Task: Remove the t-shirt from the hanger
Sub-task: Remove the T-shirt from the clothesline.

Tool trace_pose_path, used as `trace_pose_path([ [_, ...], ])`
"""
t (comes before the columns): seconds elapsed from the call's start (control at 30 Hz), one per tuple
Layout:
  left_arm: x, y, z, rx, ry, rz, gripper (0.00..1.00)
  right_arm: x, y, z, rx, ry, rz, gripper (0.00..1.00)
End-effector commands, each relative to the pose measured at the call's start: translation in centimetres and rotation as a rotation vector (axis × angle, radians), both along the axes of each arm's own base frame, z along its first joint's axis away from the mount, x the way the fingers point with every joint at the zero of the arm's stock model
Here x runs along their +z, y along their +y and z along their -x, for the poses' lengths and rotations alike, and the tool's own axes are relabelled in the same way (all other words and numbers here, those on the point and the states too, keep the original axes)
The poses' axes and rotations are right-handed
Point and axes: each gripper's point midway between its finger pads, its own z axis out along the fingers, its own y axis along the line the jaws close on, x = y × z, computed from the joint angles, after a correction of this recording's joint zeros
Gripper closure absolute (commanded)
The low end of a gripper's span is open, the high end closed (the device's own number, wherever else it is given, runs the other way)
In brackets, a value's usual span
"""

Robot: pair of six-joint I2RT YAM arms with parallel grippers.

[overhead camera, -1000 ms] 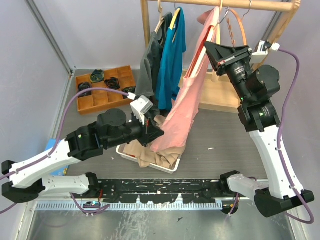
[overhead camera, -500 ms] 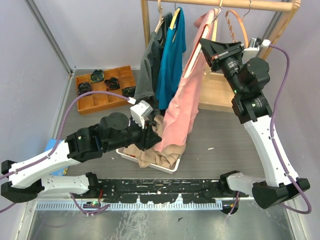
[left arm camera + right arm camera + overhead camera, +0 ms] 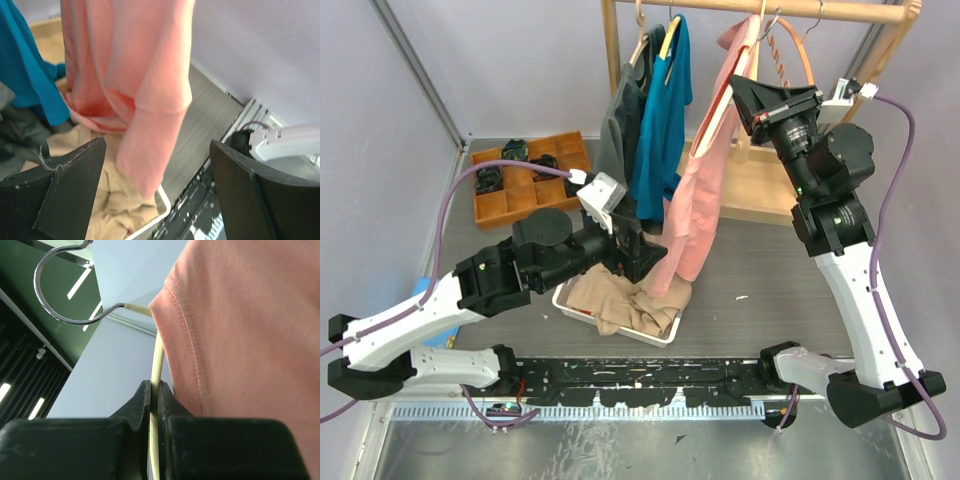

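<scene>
A pink t-shirt (image 3: 700, 190) hangs on a cream hanger (image 3: 156, 365) with a metal hook (image 3: 60, 290), just under the wooden rail. My right gripper (image 3: 745, 100) is shut on the hanger's thin arm beside the collar, as the right wrist view (image 3: 159, 395) shows. Low beside the shirt's hem, my left gripper (image 3: 645, 255) stands open. In the left wrist view the t-shirt (image 3: 130, 75) dangles free, and the left gripper (image 3: 157, 145) touches nothing.
A white tray (image 3: 665, 335) with beige garments lies under the shirt. A blue shirt (image 3: 660, 110) and a grey one hang on the wooden rack (image 3: 800, 10), beside an empty orange hanger (image 3: 795, 50). An orange compartment box (image 3: 525, 180) sits at the back left.
My left gripper has opened and let go of the shirt's lower part, which has swung back to hang straight. The right gripper keeps its hold on the hanger.
</scene>
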Motion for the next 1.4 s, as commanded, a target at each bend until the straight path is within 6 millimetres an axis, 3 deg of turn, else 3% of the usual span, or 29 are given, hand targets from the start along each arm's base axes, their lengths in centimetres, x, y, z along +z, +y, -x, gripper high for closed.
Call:
trace_pose_path([
  [0.0,5.1,-0.9,-1.6,0.046,-0.147,0.12,0.07,6.1,-2.0,4.7,-0.033,-0.219,-0.066,0.99],
  [0.17,6.1,-2.7,-2.2,0.034,-0.173,0.133,0.07,6.1,-2.1,5.1,-0.032,-0.219,-0.07,0.99],
  [0.37,6.8,-3.5,-3.5,0.084,-0.21,0.151,0.11,6.2,-2.1,5.5,-0.026,-0.224,-0.072,1.0],
  [0.53,6.9,-3.8,-4.0,0.102,-0.223,0.143,0.24,6.2,-2.1,5.7,-0.023,-0.224,-0.075,0.99],
  [0.6,7.0,-3.8,-4.0,0.103,-0.224,0.147,0.37,6.3,-2.2,5.8,-0.023,-0.226,-0.077,0.99],
  [0.8,7.1,-3.8,-3.7,0.09,-0.218,0.154,0.96,6.5,-2.3,6.0,-0.025,-0.23,-0.08,0.99],
  [0.83,7.0,-3.7,-3.6,0.085,-0.213,0.153,0.99,6.5,-2.3,5.9,-0.025,-0.228,-0.082,0.99],
  [1.07,4.3,-2.8,-2.1,0.04,-0.127,0.119,1.0,6.8,-2.8,5.3,-0.056,-0.221,-0.105,0.99],
  [1.37,-1.3,-1.9,0.5,-0.02,0.009,0.04,1.0,7.1,-2.4,3.7,-0.044,-0.225,-0.145,0.99],
])
